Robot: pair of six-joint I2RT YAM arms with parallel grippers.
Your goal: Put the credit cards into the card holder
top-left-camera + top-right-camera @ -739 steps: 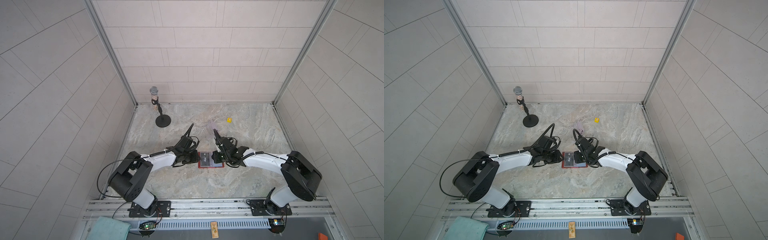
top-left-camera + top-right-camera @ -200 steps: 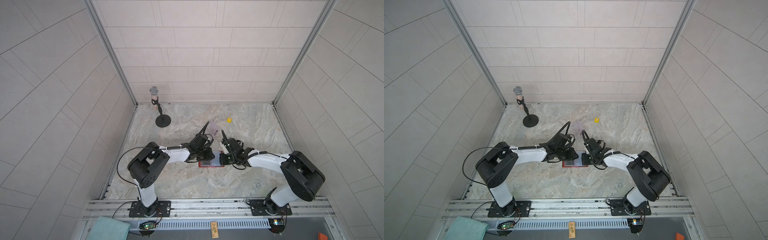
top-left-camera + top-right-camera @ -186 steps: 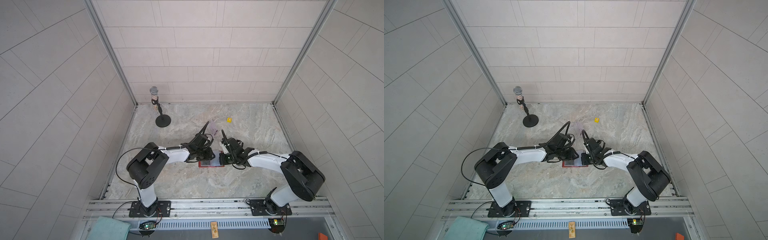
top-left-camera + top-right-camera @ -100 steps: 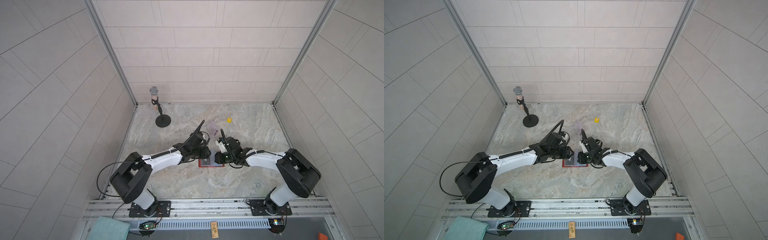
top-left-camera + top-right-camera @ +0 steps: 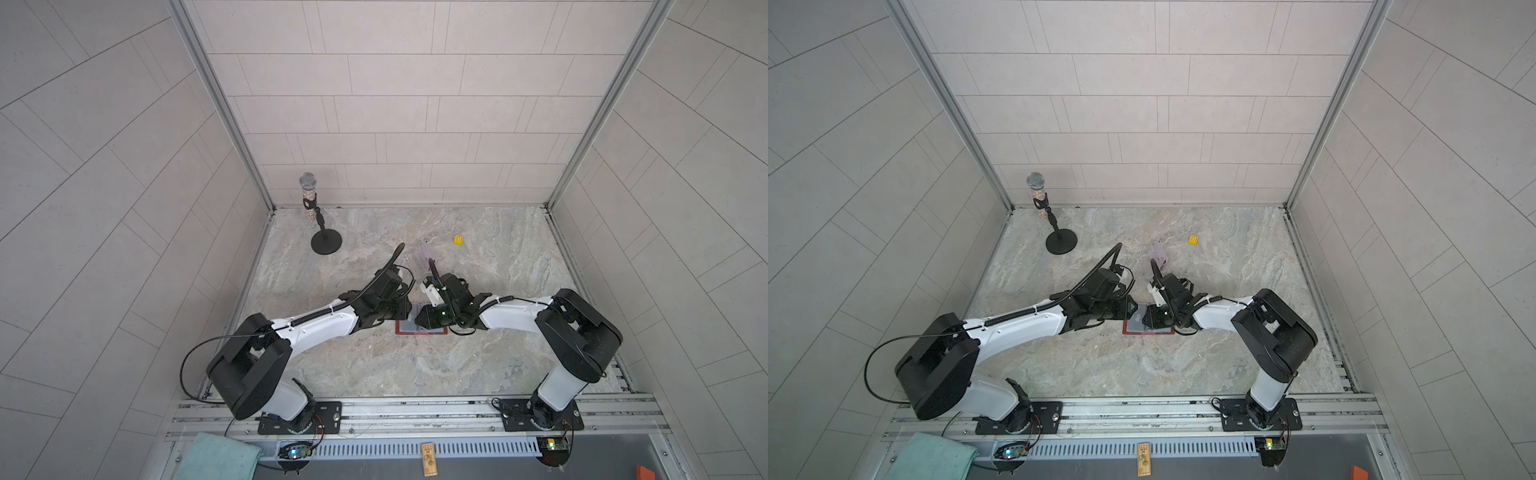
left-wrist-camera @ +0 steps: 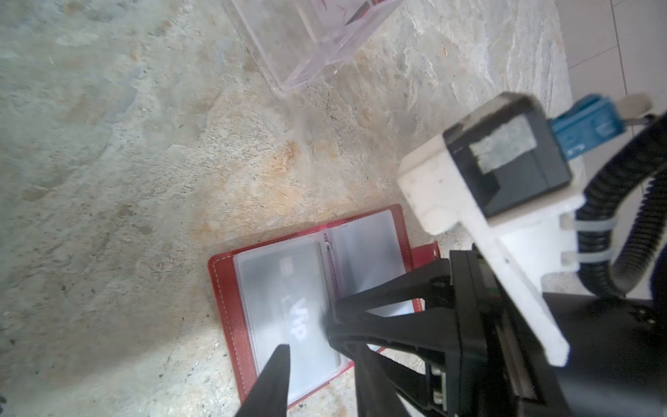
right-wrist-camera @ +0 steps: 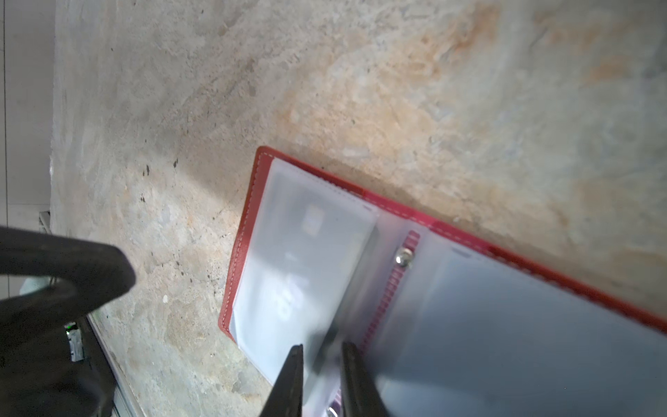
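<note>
Here the card holder [image 6: 222, 289] holds one credit card [image 6: 288, 299]; left gripper [image 6: 321, 352] parted, right gripper [image 7: 321, 348] slightly parted over the sleeves.

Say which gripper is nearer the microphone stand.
Left. The left gripper hovers at the card holder's edge facing the microphone stand; the right gripper reaches over the holder from its opposite side, farther from the stand.
</note>
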